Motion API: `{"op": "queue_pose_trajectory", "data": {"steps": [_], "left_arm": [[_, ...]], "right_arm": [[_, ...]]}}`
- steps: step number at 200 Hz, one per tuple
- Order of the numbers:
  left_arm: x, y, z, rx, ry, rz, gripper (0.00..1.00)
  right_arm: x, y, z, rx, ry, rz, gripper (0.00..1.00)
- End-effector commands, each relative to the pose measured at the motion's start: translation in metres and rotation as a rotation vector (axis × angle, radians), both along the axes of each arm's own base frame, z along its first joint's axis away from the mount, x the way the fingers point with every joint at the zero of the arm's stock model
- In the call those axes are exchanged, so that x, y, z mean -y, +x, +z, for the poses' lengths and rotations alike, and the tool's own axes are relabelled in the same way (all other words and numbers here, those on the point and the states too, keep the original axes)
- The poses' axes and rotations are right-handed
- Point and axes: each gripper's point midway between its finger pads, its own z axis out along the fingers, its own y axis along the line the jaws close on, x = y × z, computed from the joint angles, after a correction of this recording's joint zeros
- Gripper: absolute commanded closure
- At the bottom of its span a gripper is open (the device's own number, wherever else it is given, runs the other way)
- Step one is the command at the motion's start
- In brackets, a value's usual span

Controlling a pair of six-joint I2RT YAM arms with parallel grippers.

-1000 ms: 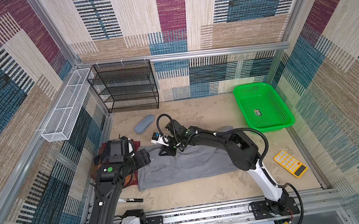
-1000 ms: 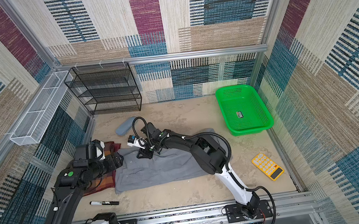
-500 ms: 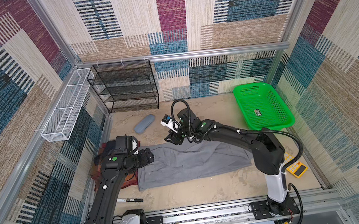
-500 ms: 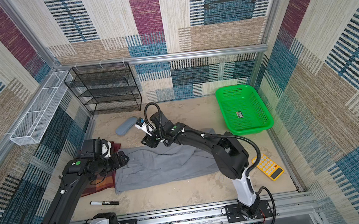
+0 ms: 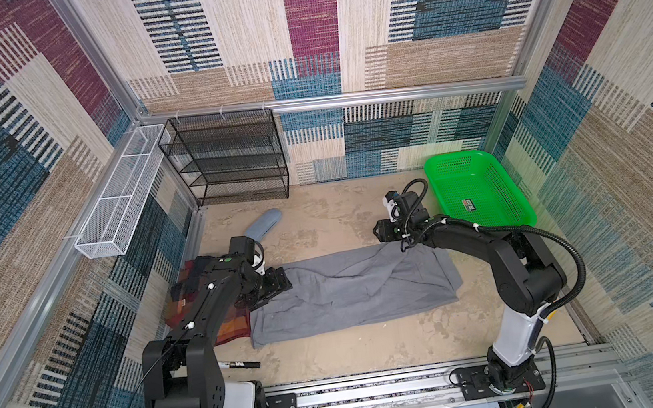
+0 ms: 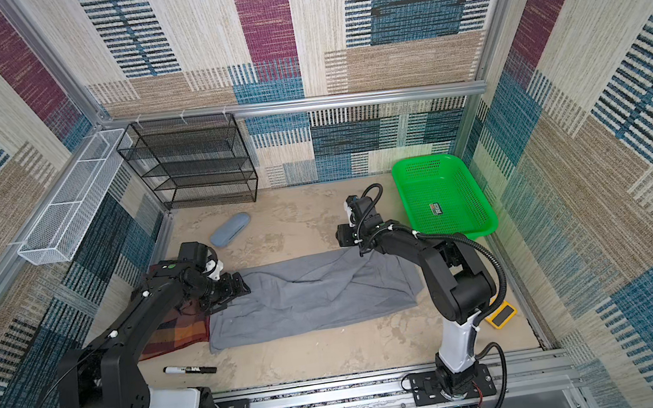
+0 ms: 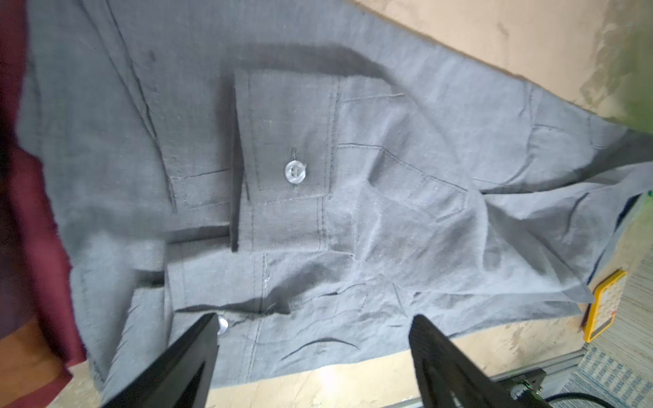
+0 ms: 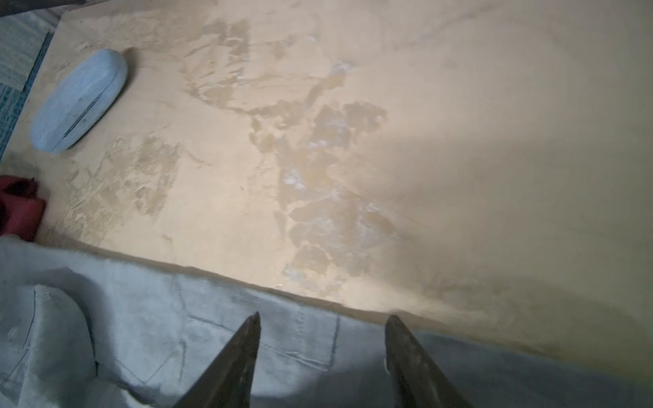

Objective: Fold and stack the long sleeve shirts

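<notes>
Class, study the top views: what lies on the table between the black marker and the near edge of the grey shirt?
Nothing: in both top views only bare tan table separates the black marker from the grey shirt.

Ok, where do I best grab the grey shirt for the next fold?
Probably grip the grey shirt at its right short end, coming in low from the right with the right end effector. It lies as a long flat band; that end sits on bare table, while the left end touches the plaid shirt.

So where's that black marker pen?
In both top views the marker pen lies on the left near the front edge of the table, just in front of the plaid shirt.
</notes>
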Motion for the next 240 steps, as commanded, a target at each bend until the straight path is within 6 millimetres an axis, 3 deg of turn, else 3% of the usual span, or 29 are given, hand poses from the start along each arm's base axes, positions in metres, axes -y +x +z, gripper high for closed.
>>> {"op": "queue_pose_trajectory", "data": {"steps": [1, 34, 54, 74, 116, 134, 158, 178, 192, 210, 240], "left_arm": [[0.003, 0.002, -0.01, -0.041, -0.024, 0.027, 0.12], [0.006, -0.006, -0.038, -0.149, -0.041, 0.039, 0.13], [0.007, -0.011, -0.048, -0.201, -0.048, 0.04, 0.13], [0.009, -0.015, -0.054, -0.235, -0.072, 0.045, 0.13], [0.008, -0.016, -0.059, -0.259, -0.109, 0.077, 0.16], [0.01, -0.01, -0.051, -0.235, -0.134, 0.074, 0.21], [0.009, 0.004, -0.021, -0.135, -0.131, 0.071, 0.21], [-0.003, 0.015, 0.006, -0.045, -0.05, 0.072, 0.21], [-0.008, 0.02, 0.019, 0.004, -0.017, 0.078, 0.21], [-0.003, 0.023, 0.023, 0.005, -0.041, 0.076, 0.21], [0.005, 0.019, 0.003, -0.074, -0.069, 0.059, 0.22]], "right_arm": [[0.006, -0.006, -0.01, -0.047, 0.14, -0.079, 0.42], [0.015, -0.037, -0.044, -0.113, 0.157, -0.115, 0.43], [0.034, -0.052, -0.048, -0.098, 0.116, -0.178, 0.43], [0.046, -0.062, -0.031, -0.027, 0.104, -0.209, 0.43], [0.045, -0.077, 0.03, 0.111, 0.137, -0.132, 0.43], [0.027, -0.094, 0.04, 0.104, 0.215, -0.041, 0.43], [-0.02, -0.122, 0.037, 0.038, 0.327, 0.182, 0.48], [-0.057, -0.132, 0.033, 0.066, 0.257, 0.31, 0.51], [-0.069, -0.129, 0.021, 0.07, 0.126, 0.326, 0.54], [-0.071, -0.13, 0.0, 0.025, 0.071, 0.298, 0.58], [-0.079, -0.147, -0.043, -0.081, 0.079, 0.302, 0.67]]}}
